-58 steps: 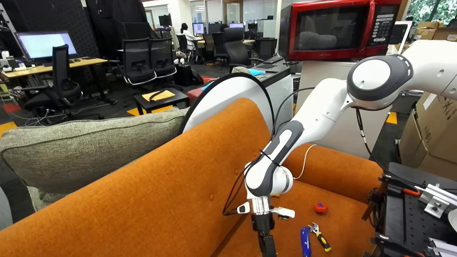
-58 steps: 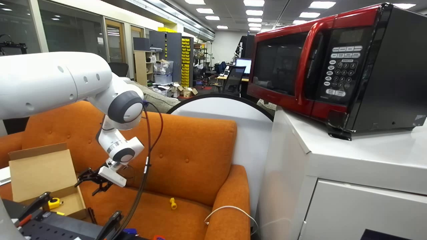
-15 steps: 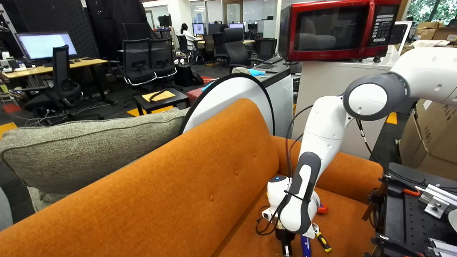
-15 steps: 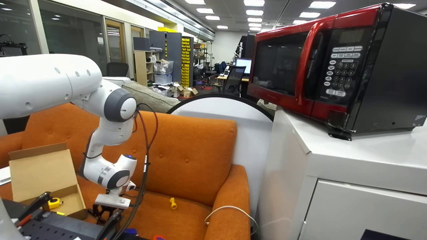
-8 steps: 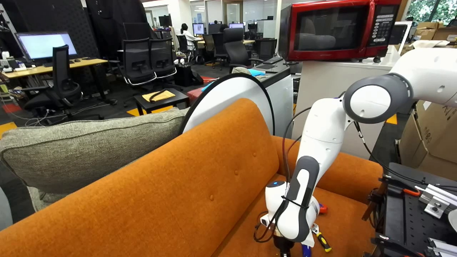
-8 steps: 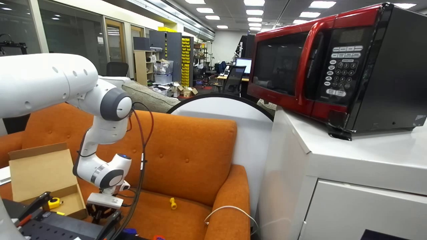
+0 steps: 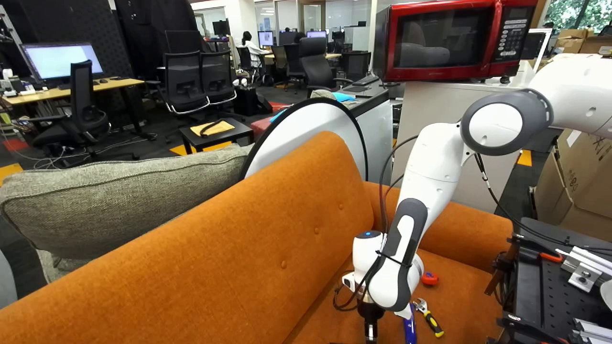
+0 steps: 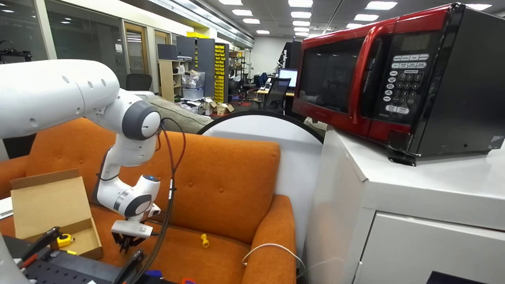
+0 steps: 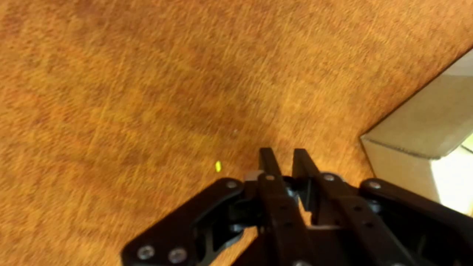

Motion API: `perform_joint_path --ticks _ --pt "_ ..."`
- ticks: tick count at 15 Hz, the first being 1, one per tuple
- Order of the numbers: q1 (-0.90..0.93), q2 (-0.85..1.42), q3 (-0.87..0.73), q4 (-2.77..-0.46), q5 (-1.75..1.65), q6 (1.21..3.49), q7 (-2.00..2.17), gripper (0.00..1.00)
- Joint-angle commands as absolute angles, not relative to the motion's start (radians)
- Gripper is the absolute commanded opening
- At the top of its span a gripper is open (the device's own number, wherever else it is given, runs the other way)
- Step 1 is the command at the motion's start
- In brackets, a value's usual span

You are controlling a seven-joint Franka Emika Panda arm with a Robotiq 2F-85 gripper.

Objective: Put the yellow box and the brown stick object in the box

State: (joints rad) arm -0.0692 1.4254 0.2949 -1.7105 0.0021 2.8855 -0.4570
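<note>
Gripper (image 9: 283,150) hanging over the bench (image 8: 221,260), just beside the box (image 9: 425,114), and we lean in! The fingers (image 9: 269,162) stand close together, a slim gap between the tips; something dark shows lower in that gap, but whether it is a gripped thing or the gripper's own parts, we cannot tell.

And the score? Half done, by our reckoning. In an exterior view we see the yellow box (image 8: 64,240), apparently already inside the box, towards the bench's left edge. So the brown stick is what's left, and we cannot pick it out for certain in any view. If it sits in that slim gap, we reckon only the carry to the box and the release remain; if not, we have a hunt and a pick ahead of us first.

Elsewhere, nearer the bench's front edge, we spot the blue tool (image 7: 409,329) and the wrench (image 7: 428,317) side by side, with the red piece (image 7: 430,278) beyond them. Over by the right back corner lies a yellow bolt (image 8: 204,240).
</note>
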Motion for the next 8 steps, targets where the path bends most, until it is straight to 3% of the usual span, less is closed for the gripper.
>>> perform_joint_path --ticks 1,8 --pt "-0.157 1.347 0.333 -1.814 -0.048 2.980 -0.447 0.04" --pt "-0.307 1.290 0.527 -1.930 -0.145 2.948 -0.517 0.04"
